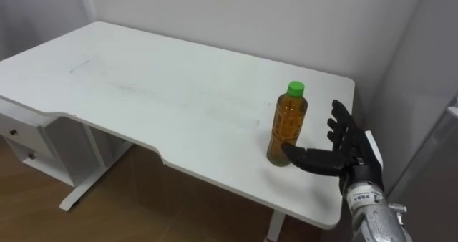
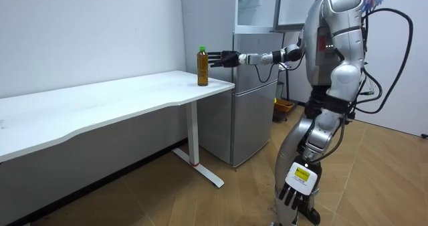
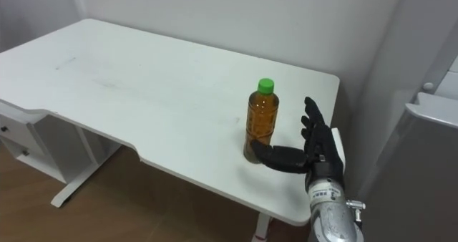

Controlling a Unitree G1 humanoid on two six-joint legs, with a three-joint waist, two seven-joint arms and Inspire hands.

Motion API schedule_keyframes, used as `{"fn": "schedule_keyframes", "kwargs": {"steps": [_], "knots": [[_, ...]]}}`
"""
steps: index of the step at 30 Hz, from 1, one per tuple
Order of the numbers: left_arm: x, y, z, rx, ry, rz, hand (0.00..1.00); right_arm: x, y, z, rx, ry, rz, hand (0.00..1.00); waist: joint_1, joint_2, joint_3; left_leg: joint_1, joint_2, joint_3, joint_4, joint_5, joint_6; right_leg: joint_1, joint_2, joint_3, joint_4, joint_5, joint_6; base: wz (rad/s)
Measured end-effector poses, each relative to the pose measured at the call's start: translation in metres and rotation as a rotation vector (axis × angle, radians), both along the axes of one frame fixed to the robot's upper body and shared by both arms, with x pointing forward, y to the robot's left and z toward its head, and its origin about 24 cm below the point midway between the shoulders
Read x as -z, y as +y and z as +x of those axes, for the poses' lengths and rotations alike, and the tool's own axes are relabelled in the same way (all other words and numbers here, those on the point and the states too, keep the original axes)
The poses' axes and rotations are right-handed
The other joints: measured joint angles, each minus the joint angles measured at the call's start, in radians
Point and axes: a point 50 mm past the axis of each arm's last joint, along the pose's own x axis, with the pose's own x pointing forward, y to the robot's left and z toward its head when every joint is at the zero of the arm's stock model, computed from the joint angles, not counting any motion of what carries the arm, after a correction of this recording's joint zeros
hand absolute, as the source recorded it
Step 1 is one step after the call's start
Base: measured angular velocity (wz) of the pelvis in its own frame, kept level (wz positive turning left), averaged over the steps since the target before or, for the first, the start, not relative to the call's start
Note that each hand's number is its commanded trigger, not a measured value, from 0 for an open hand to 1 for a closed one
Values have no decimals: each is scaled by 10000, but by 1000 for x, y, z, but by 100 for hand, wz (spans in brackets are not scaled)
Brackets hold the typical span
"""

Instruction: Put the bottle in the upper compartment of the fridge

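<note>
Bottle [image 1: 288, 124] stands near the worktop's [image 1: 143, 92] right edge, right hand [image 1: 356, 156] fingers [image 1: 338, 119] spread beside it, so one sloppy bump probably tips it.

- The eye views look down from the robot's head, close over the table [image 1: 143, 92] end with the bottle [image 1: 288, 124] and right hand [image 1: 351, 155].
- The room view stands well off, low, facing the table's front, the robot and the fridge [image 2: 251, 85].
- All three share the table end, bottle and hand.

Upright on the white desk [image 1: 143, 92], close to its right edge: green-capped bottle [image 1: 288, 124] of amber liquid.
</note>
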Motion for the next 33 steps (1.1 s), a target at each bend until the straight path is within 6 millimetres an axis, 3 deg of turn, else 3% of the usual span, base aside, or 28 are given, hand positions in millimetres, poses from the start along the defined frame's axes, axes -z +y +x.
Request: {"fn": "schedule_keyframes", "kwargs": {"steps": [11,20,27,33], "knots": [[0,2,-1,-27,97,63,0,-8,7,6,-231,-161,-128,0,35,-49,-35,18,0,-18,36,0,0,54,0,-42,-2,1,-1,0],[0,4,-2,-53,160,169,0,10,4,5,109,598,-457,0,266,-151,-49,102,-12,-84,-121,120,-12,148,-6,-164,-25,2,-3,3],[-2,9,0,-391,-18,354,0,35,-14,3,943,1759,-498,0,323,-535,17,-91,-72,-383,-126,218,-39,116,-5,-477,-27,1,-6,12],[-3,14,-1,-635,-40,348,0,43,-22,1,1455,2168,-252,0,530,-546,26,-296,-154,-654,-131,263,-41,104,-8,-720,-73,-2,-8,14]]}}
